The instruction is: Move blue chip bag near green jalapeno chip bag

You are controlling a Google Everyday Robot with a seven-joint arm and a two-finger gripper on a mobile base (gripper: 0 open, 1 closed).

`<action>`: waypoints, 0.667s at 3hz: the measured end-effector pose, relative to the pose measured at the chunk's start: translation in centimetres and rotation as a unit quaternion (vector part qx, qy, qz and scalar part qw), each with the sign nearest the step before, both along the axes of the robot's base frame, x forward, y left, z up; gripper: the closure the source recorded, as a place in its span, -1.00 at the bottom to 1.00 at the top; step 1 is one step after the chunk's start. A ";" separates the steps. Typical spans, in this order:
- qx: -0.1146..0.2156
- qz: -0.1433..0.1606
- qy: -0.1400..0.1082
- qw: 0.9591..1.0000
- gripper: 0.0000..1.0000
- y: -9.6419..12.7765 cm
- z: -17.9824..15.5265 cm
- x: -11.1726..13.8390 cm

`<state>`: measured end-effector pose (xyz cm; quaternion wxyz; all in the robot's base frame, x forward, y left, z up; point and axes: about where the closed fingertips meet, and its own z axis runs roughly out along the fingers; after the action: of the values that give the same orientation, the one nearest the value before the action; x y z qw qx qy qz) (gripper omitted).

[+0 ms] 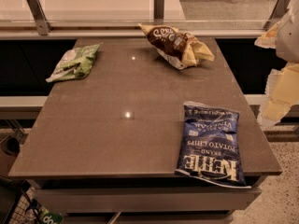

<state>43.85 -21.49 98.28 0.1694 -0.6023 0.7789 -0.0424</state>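
job now, i think, is grabbing the blue chip bag [211, 146], flat at the lower right, its end poking over the front edge of the table [117, 139]. best to pinch that loose end, lift, then carry it across. gripper [279, 94] hangs at the right edge, touching no bag; its fingers are wide apart. green jalapeno chip bag [74, 62] lies upper left, well apart.

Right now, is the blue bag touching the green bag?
No: the blue bag lies front right, the green bag back left, and the gripper hangs right of the table.
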 end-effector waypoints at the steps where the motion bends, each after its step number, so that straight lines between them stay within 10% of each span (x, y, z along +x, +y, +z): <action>1: 0.000 0.000 0.000 1.000 -1.00 0.0 0.0 0.0; 2: -0.020 -0.024 0.009 0.999 -1.00 0.1 -1.0 0.9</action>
<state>44.71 -21.40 97.31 0.1491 -0.5868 0.7939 -0.0569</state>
